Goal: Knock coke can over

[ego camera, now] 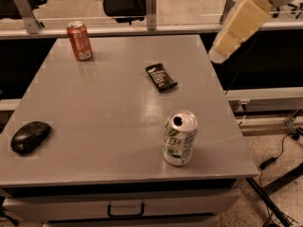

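The coke can (79,41) is red-orange with white lettering and a silver top. It stands upright near the far left corner of the grey table (104,112). My arm comes in from the top right as a cream-coloured link. The gripper (217,55) is at its lower end, above the table's far right edge. It is far to the right of the coke can and touches nothing.
A white and green can (180,137) stands upright near the front right of the table. A black snack bar (161,77) lies flat in the middle right. A black computer mouse (31,136) sits at the front left. Office chairs and posts stand behind the table.
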`<action>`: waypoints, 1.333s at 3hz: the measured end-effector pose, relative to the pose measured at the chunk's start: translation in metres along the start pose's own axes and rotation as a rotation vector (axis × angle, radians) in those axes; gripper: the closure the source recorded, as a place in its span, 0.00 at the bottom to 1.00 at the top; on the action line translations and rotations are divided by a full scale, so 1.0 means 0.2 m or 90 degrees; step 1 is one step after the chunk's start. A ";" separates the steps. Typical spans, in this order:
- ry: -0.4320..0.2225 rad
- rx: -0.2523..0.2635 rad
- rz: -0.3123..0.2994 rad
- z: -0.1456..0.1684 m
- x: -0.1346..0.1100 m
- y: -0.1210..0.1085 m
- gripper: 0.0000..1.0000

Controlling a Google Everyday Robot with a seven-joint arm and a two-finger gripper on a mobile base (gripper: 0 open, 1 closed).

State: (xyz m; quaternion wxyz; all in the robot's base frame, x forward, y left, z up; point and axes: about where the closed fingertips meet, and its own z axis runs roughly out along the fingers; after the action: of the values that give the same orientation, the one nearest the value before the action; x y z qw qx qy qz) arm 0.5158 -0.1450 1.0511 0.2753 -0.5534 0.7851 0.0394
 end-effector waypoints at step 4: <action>-0.127 -0.006 0.047 0.85 -1.20 -0.16 0.00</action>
State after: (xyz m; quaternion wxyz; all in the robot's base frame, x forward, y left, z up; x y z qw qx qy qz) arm 0.6677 0.1081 1.0295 0.3482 -0.5186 0.7734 0.1079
